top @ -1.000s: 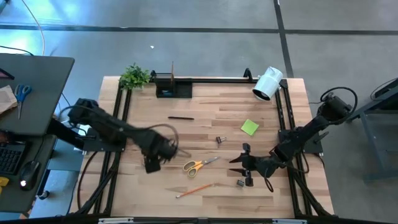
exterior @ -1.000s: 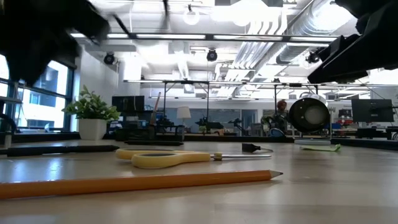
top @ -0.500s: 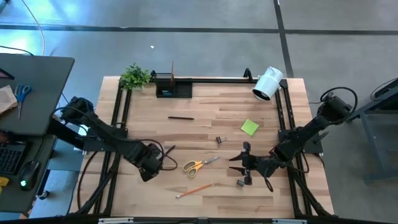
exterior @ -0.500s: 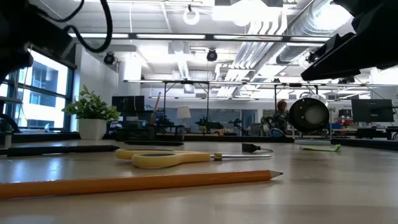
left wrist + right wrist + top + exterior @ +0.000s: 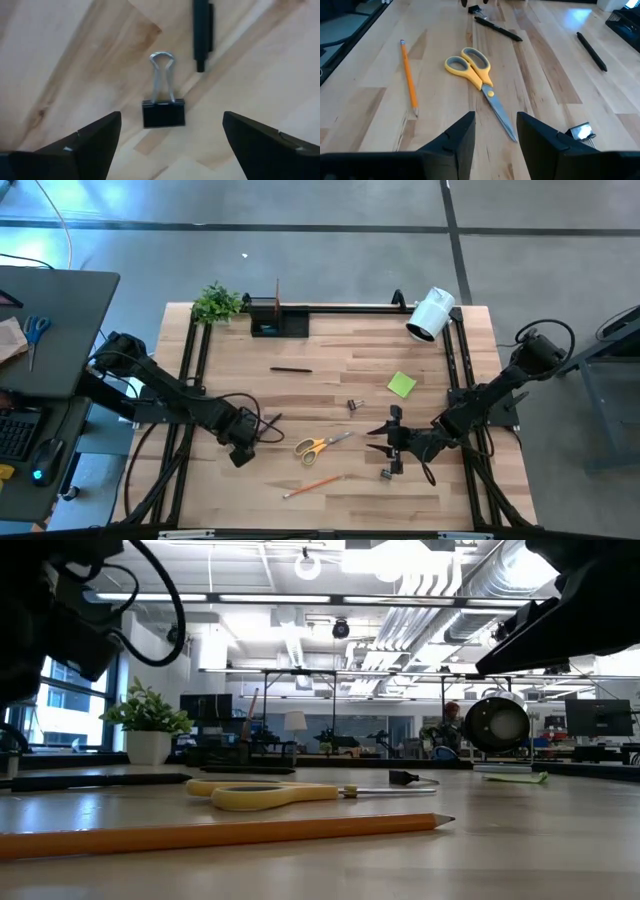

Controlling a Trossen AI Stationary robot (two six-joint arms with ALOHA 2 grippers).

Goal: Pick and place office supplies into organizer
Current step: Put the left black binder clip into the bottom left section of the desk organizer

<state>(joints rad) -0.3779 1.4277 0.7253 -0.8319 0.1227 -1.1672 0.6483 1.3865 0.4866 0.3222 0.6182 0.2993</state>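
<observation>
Left gripper spread wide, empty, above small black binder clip; black pen at clip's 1 o'clock. Right gripper parted, empty, near yellow-handled scissors.

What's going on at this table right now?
A two-armed robot is sorting office supplies into the organizer at the table's far edge. The left gripper is open directly over a binder clip lying beside a black pen, holding nothing yet. The right gripper, fingers apart and empty, faces the yellow-handled scissors and an orange pencil. Most supplies lie loose on the wood.
</observation>
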